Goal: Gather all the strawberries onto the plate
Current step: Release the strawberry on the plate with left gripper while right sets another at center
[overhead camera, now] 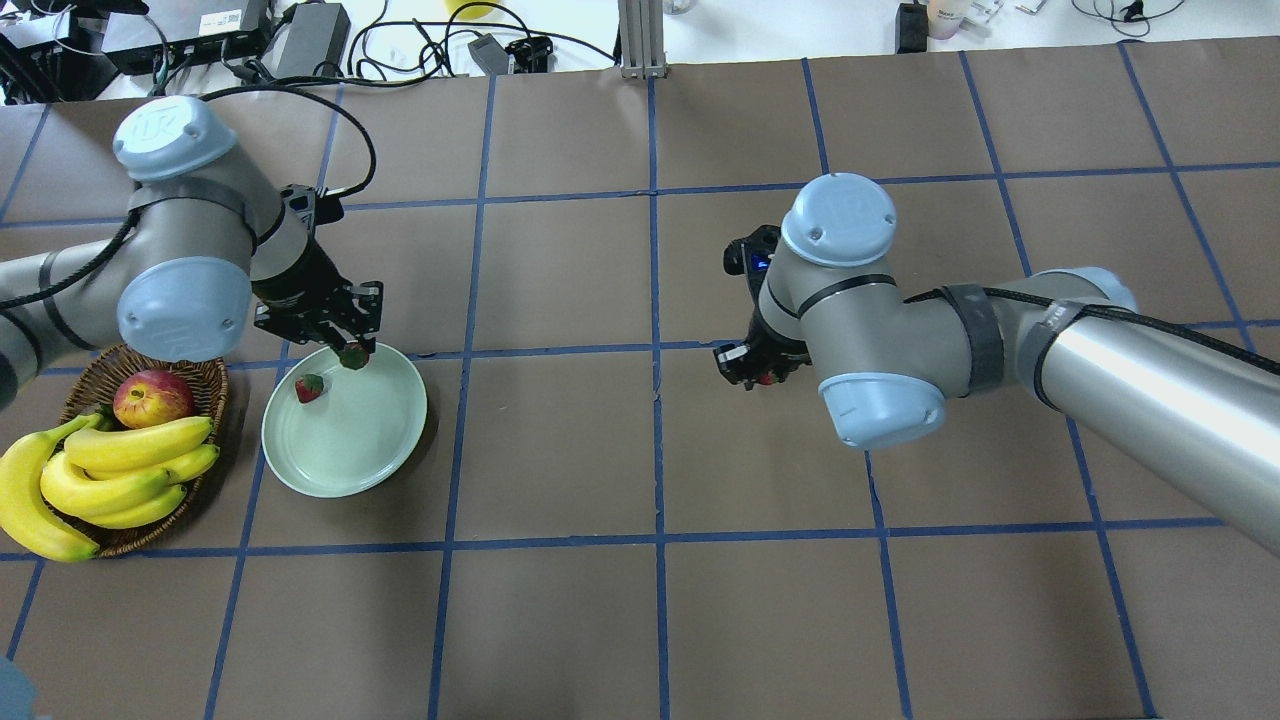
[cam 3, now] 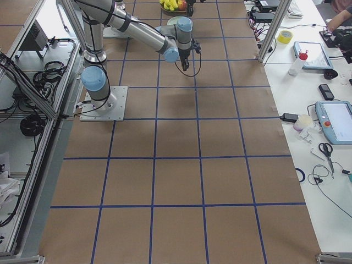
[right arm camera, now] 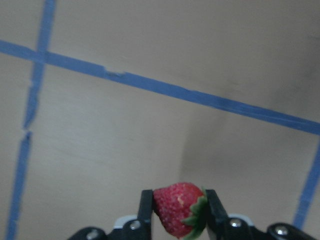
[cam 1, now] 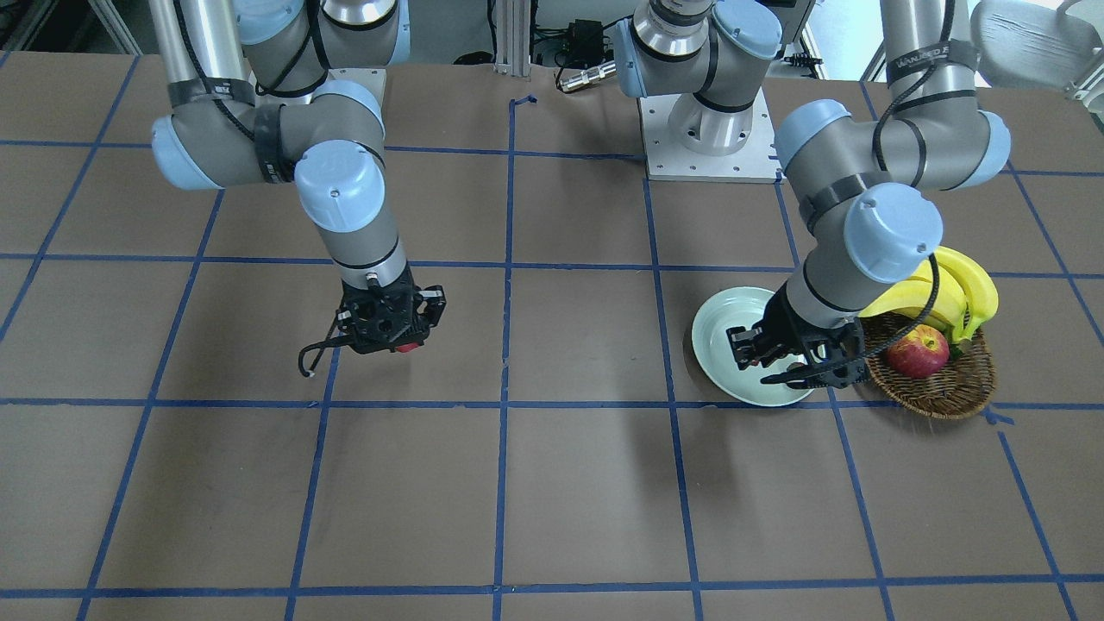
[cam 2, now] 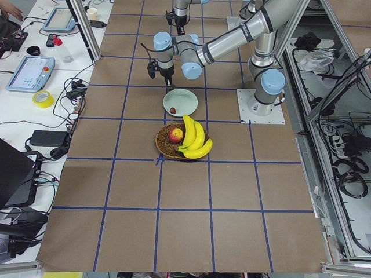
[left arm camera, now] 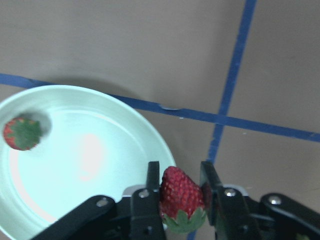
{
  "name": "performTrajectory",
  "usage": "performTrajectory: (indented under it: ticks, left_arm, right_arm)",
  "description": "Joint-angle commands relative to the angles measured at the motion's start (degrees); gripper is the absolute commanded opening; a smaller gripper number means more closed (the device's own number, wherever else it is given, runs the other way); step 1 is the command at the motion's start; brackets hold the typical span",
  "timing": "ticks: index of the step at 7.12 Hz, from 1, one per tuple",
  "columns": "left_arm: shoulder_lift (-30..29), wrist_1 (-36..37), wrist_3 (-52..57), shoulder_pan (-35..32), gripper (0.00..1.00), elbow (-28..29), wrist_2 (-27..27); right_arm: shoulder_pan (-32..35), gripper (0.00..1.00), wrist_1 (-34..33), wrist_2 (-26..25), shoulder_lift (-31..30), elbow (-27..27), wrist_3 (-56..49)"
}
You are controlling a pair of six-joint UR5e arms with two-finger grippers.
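The pale mint plate (overhead camera: 350, 440) lies left of centre, next to the basket; it also shows in the front view (cam 1: 716, 332) and the left wrist view (left arm camera: 90, 150). One strawberry (overhead camera: 309, 388) lies in the plate (left arm camera: 21, 133). My left gripper (overhead camera: 352, 355) is shut on a second strawberry (left arm camera: 180, 192) and holds it over the plate's far rim. My right gripper (overhead camera: 765, 377) is shut on a third strawberry (right arm camera: 177, 207) and holds it above bare table, far to the right of the plate. A red bit of that strawberry (cam 1: 405, 348) shows under the right gripper (cam 1: 398, 345).
A brown wicker basket (overhead camera: 205, 380) with a red-yellow apple (overhead camera: 152, 397) and a bunch of bananas (overhead camera: 100, 480) stands just left of the plate. Blue tape lines grid the brown table. Cables and boxes lie along the far edge.
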Motion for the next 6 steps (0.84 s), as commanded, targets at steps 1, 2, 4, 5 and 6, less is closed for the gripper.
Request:
performTrajectory:
  ticks: [1,2,4,5,6]
  left_arm:
    - [-1.5,3.9,7.8,4.3,0.00,-2.6,0.7]
    - [-2.2,4.2,8.1,4.3,0.02,-2.5,4.1]
    - [-2.5,3.8,7.8,3.9,0.70,-2.2,7.1]
    - [-2.2,3.5,7.5,3.2,0.73,-2.1,7.0]
    - [-1.5,3.7,5.9,1.7,0.73,-1.9,7.0]
  right_arm:
    - [5.9,0.23,-0.2,2.1,4.0,-3.9,12.8]
    - [7.7,0.24,-1.8,2.2,5.8,-4.7,15.8]
    - [12.5,0.30,-4.0,1.4,13.4,-12.9,21.7]
    - [12.7,0.34,-3.6,2.1,14.5,-14.5,23.2]
    - [12.7,0.47,-3.5,2.2,14.6,-14.5,23.3]
